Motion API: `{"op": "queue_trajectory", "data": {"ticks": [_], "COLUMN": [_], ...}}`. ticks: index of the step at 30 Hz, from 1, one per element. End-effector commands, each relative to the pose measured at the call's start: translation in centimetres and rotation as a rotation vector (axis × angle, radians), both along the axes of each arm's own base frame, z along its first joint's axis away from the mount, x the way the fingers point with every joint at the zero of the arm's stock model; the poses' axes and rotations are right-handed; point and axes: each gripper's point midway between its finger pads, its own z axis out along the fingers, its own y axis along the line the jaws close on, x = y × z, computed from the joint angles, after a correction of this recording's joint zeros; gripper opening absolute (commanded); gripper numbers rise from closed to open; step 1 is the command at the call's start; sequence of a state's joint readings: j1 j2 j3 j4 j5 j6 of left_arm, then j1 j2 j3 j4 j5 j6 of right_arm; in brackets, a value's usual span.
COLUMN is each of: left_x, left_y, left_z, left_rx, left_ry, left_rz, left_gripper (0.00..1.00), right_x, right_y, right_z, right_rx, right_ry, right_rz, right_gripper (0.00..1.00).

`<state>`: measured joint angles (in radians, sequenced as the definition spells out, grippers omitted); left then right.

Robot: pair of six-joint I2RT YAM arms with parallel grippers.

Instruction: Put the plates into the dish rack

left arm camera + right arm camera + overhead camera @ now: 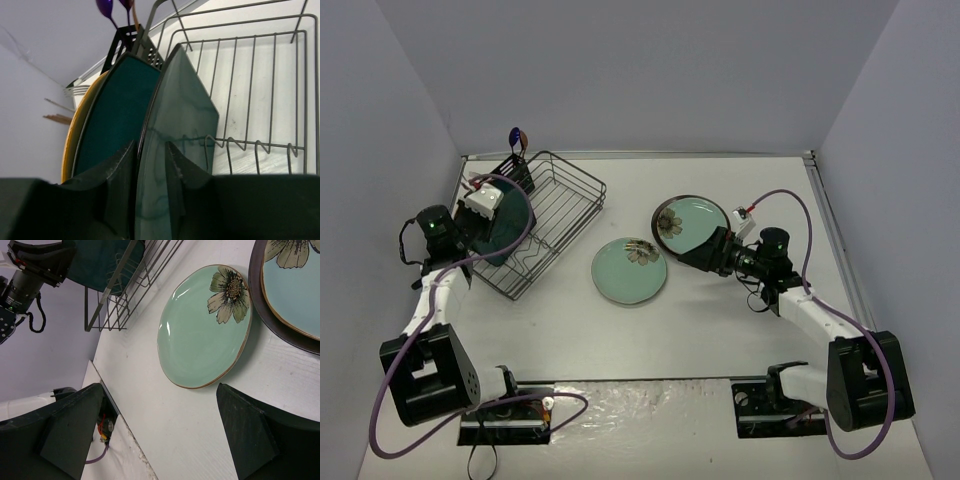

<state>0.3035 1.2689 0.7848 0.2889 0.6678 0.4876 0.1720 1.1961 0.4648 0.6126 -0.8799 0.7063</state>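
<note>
While the left gripper [150,147] straddles a dark teal plate [185,115] standing in the dish rack [560,205] at the table's [720,335] far-left corner, pinching or not I cannot tell, the right gripper [160,390] hangs spread wide near a flowered pale green plate [200,335] lying mid-table.

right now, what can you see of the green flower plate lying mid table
The plate is roundish, slightly uneven, pale green with a glossy glazed-ceramic look, a thin brown rim and a cream flower with a dark centre painted near its edge. It lies flat, face up, on the white table, between the dish rack and a second flower plate; the table and the dark rim under that second plate touch it.
</note>
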Motion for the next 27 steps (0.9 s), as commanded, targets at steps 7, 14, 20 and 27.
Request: {"op": "queue_trajectory", "data": {"ticks": [7,14,20,27], "left_x": [0.5,-0.7,-2.9,-6.4], "left_y": [1.9,3.0,2.7,1.5], "left_z": [5.9,10.8,13.7,14.1], "left_rx": [0.033,-0.150,-0.259,-0.569], "left_ry": [-0.182,-0.229,-0.256,-0.143], "left_rz": [0.109,0.269,0.340,0.484], "left_gripper": [0.38,0.59,0.68,0.93], "right_x": [0.3,1.3,1.9,2.7], "right_y": [0.3,-0.1,1.8,4.5], "right_z": [1.3,-0.5,-2.5,-5.8], "right_rx": [-0.064,-0.153,-0.164,-0.204], "right_ry": [-0.110,-0.061,0.004,0.056], "right_rz": [-0.003,-0.133,-0.178,-0.209], "right_gripper": [0.94,0.94,0.93,0.91]}}
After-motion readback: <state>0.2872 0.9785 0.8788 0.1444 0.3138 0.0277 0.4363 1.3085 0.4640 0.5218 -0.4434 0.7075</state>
